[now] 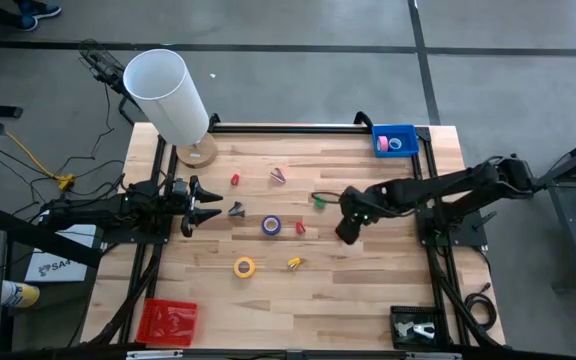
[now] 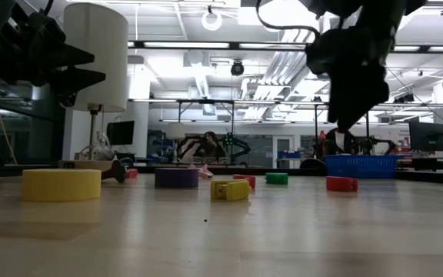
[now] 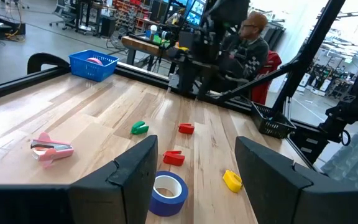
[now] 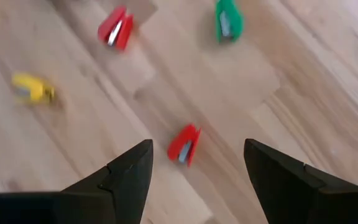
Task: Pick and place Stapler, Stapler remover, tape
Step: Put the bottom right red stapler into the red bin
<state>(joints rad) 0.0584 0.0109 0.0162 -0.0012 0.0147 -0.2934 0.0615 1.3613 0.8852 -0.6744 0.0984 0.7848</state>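
My right gripper (image 1: 347,233) (image 4: 194,177) hangs open above the table (image 2: 351,115), fingers pointing down, with a small red stapler (image 4: 184,144) on the wood between and below them. My left gripper (image 1: 215,207) (image 3: 194,177) waits open near the left edge, level, facing the purple-blue tape roll (image 1: 271,226) (image 3: 167,192). The yellow tape roll (image 1: 245,267) (image 2: 61,185) lies flat nearer the front. A pink and a pale blue roll sit in the blue bin (image 1: 409,133). The pink staple remover (image 1: 278,176) (image 3: 51,150) lies toward the far side.
Small staplers lie scattered: red (image 1: 236,180), red (image 1: 300,228), green (image 1: 320,201), yellow (image 1: 294,263), plus a small dark item (image 1: 236,210). A lamp (image 1: 168,95) stands at the far left corner. A red bin (image 1: 168,321) and a black bin (image 1: 415,328) sit at the near corners.
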